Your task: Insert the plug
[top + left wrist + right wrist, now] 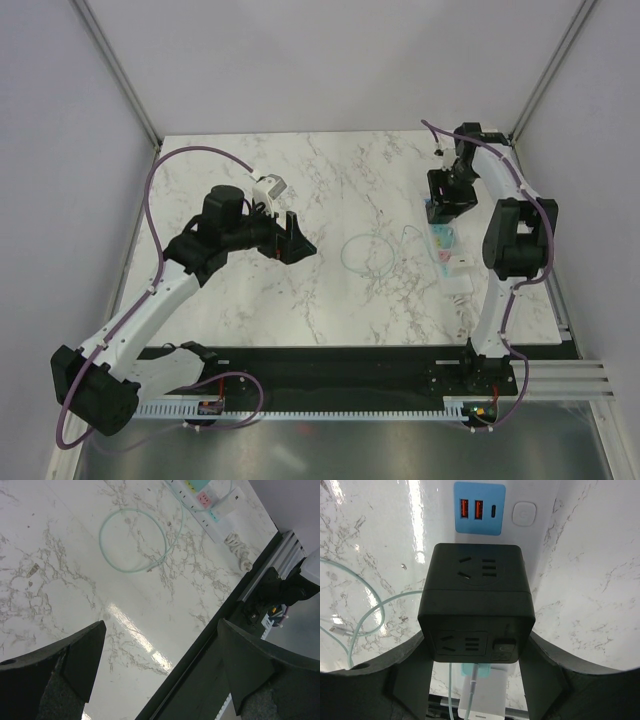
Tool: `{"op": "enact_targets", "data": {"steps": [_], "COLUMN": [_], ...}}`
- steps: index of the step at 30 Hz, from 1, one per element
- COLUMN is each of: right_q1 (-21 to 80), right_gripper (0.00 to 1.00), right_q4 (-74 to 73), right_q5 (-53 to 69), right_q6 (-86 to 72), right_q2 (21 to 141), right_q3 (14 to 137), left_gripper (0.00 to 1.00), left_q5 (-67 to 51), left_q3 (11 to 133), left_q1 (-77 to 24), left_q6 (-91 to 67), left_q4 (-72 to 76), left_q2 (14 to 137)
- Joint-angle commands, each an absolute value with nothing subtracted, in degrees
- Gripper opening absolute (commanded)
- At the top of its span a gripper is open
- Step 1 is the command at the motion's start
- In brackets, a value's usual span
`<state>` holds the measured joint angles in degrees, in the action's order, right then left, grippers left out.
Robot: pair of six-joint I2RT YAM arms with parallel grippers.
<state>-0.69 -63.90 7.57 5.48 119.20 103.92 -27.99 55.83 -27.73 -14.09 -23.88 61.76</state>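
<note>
Your worktop (330, 180) is white marble-patterned, boxed in by pale walls. Toward the far end of its right edge, your right gripper (476, 645) is clamped on the plug (477, 605), one finger on each side of the black cube. It holds the plug over the white power strip (525, 540), between the strip's blue USB panel (480, 507) and a white adapter (480, 700) plugged in nearer you. From the wrist view you can't tell whether the plug touches the strip. A pale-green cable (346, 256) lies looped on the worktop just left of the strip. Your left gripper (161, 630) hangs above the left-centre of the worktop, jaws wide apart with nothing between them, well apart from the plug.
</note>
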Motion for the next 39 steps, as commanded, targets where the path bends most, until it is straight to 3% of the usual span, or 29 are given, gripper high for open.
{"op": "enact_targets", "data": {"steps": [1, 6, 10, 17, 20, 39], "right_q1": [-0.26, 2.72, 5.97, 6.77, 6.85, 7.56], "right_gripper": [0.17, 0.30, 0.33, 0.06, 0.00, 0.00], "right_q4": [-64.69, -65.39, -65.39, -64.95, -67.14, -70.05], "right_q5": [4.40, 2.56, 0.53, -1.84, -2.20, 2.20], "right_q6": [4.75, 4.39, 4.57, 4.92, 5.18, 8.79], "right_q2": [124.97, 126.82, 127.97, 130.25, 132.53, 144.22], "right_q3": [108.09, 112.50, 114.69, 115.13, 118.12, 125.42], "left_gripper": [1.00, 1.00, 1.00, 1.00, 1.00, 1.00], "left_q5": [-26.72, -27.25, -27.16, -27.33, -27.77, -26.11], "left_q3": [56.25, 56.34, 56.34, 56.34, 56.25, 55.90], "left_q1": [-27.60, -27.60, -27.60, -27.60, -27.60, -27.60], "left_q6": [-13.97, -14.06, -14.06, -14.24, -14.33, -13.89], "left_q4": [-23.12, -23.12, -23.29, -23.20, -23.20, -23.38], "left_q2": [61.17, 61.70, 61.61, 61.52, 61.61, 63.46]}}
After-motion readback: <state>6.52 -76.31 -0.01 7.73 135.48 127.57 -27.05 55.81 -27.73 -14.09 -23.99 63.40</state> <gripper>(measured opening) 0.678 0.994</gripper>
